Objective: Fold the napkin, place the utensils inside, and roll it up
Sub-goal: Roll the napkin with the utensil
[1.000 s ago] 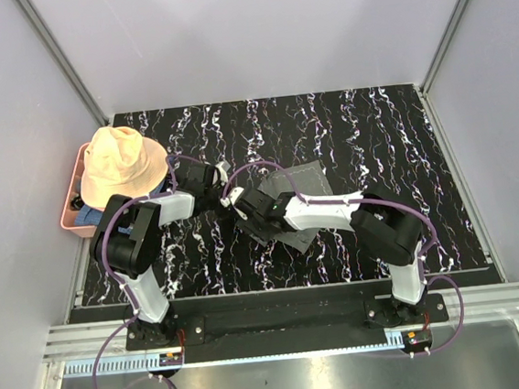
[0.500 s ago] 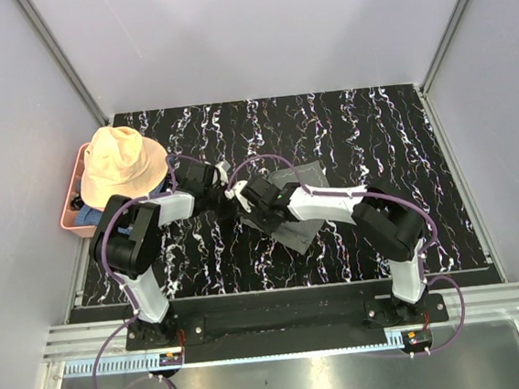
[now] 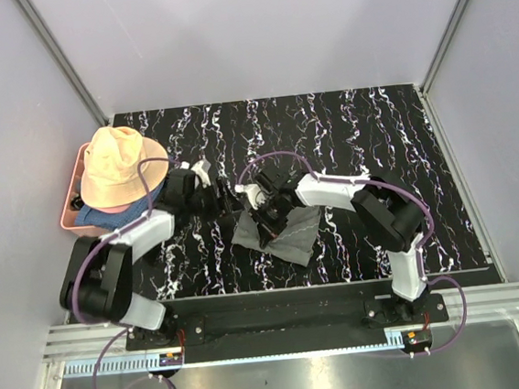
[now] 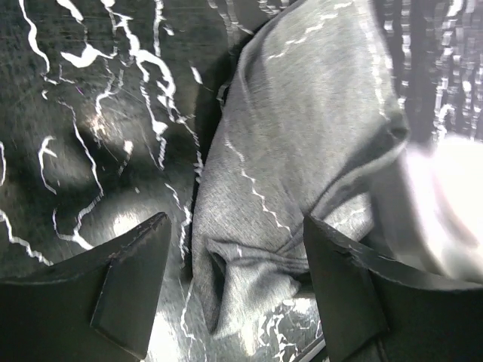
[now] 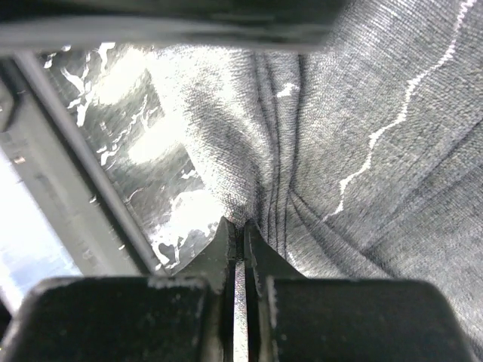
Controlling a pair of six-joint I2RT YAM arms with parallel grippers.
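Sitting far left, well apart from the work, a peach hat (image 3: 119, 167) covers a pink basket (image 3: 71, 222) and a blue cloth (image 3: 105, 216). The grey napkin (image 3: 287, 238) lies bunched in the middle of the table (image 3: 373, 128), slanting from the claws toward the near right. The right claw (image 3: 263, 214) is clamped on its fold, and the left claw (image 3: 228, 200) stands apart beside it.

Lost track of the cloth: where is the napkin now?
Top view: the napkin lies bunched near the middle of the table, pinched by the right gripper, with the open left gripper at its left.
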